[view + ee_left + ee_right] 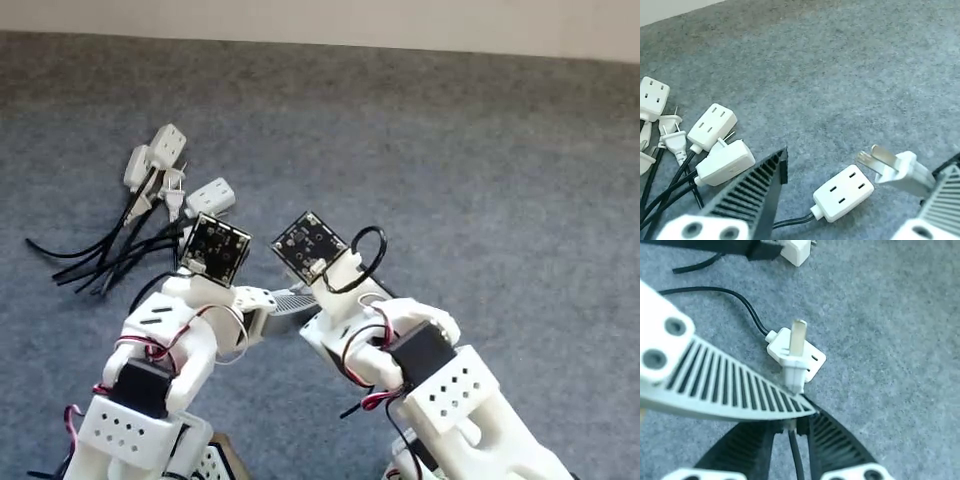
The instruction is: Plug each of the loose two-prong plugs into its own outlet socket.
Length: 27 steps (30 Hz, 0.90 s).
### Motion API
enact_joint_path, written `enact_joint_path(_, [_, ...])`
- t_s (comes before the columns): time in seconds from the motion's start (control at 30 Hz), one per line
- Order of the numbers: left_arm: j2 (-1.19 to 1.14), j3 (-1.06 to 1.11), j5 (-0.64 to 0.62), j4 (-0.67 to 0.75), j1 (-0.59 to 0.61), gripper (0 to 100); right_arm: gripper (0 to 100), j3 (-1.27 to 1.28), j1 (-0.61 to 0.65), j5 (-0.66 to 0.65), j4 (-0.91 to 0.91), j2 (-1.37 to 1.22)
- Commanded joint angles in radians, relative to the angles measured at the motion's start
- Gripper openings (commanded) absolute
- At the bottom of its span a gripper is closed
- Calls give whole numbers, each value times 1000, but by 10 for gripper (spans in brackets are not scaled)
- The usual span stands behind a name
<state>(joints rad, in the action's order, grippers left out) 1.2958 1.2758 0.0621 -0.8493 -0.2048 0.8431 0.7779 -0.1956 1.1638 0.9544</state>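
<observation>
A: Grey carpet (pixel 480 150). R wrist cam: right gripper (pixel 796 407) clamped on white 2-prong plug (pixel 794 374), prongs over socket (pixel 815 360).

B: L wrist cam: left gripper (pixel 869 162) wide apart, empty, socket between its fingers. High cam: arms hide both; spare sockets (pixel 210 197), black cords (pixel 110 250) nearby.

White printed shells (pixel 470 395), black servos (pixel 425 352) inside, red-and-black wires (pixel 150 345) looping beside those servos, ribbed fingers (pixel 747 192) black and white.

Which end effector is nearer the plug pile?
Left. The left end effector sits beside the plug pile; the right end effector, holding a plug, is farther off beyond it.
</observation>
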Motion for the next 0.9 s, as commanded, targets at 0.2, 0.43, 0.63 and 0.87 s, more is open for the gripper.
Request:
enact_joint_path(0.2, [-12,-5,8,63,127,406,5,-38,15,3,2,13])
enact_joint_path(0.43, [-12,-44,-20,68,133,406,5,77,15,3,-87,13])
enact_joint_path(0.63, [-12,-12,-15,72,130,406,5,54,13,5,-84,15])
enact_joint_path(0.87, [-12,24,-14,69,68,406,5,-79,10,5,-7,13])
